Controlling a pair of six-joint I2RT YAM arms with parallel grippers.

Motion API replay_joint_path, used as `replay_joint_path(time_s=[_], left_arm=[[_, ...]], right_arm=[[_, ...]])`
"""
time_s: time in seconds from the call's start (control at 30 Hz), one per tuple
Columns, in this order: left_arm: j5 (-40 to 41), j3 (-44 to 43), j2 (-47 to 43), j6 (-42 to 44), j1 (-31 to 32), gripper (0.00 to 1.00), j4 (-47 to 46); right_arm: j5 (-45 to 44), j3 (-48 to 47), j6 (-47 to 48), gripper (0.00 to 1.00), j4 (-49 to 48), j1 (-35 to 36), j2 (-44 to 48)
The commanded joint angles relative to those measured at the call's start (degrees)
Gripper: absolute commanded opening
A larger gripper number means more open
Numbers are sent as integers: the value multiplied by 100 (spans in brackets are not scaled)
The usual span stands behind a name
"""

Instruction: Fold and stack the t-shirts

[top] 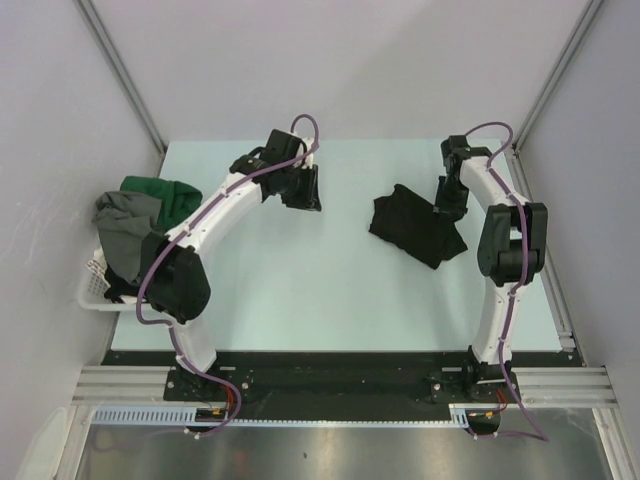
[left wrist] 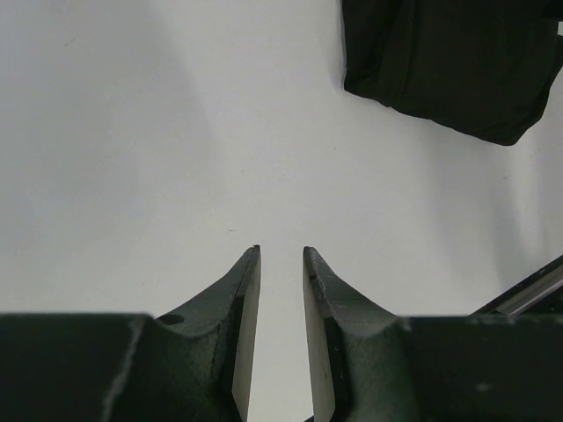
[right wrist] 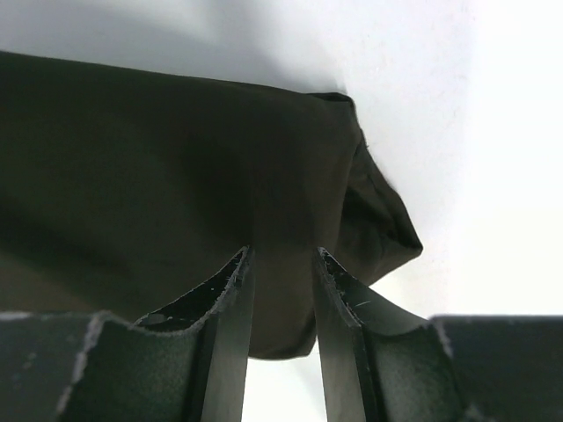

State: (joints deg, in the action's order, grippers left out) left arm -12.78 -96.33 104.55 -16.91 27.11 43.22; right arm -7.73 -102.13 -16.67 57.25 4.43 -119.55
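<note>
My right tool [right wrist: 281, 255] has its tips spread apart just above the black t-shirt [top: 415, 228], with nothing pinched between them as far as I can see. That shirt lies rumpled and partly folded on the right half of the surface [top: 330, 290]. My left tool [left wrist: 281, 251] is parted a little too, empty, hovering over bare surface to the left of the shirt. A green t-shirt [top: 165, 195] and a grey t-shirt [top: 125, 215] sit heaped in the white basket [top: 92, 285] at the left edge.

My take on doing this fold well: grab two corners of the same edge, one per tool. Lift low and lay it over so the edges line up. I'd flatten it before stacking, or the pile will probably lean.
</note>
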Motion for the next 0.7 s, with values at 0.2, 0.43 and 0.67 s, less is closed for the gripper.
replay_joint_path(time_s=[0.2,0.43,0.67], left_arm=[[-14,45,-339,30,13,31,-42],[-50,-122,-225,3,22,31,-7],[-76,-61,-198,-32,40,31,-24]], right_arm=[[-98,543,129,37,-126,-399,274],[219,624,111,36,-302,-399,476],[553,-156,111,36,-119,-223,520]])
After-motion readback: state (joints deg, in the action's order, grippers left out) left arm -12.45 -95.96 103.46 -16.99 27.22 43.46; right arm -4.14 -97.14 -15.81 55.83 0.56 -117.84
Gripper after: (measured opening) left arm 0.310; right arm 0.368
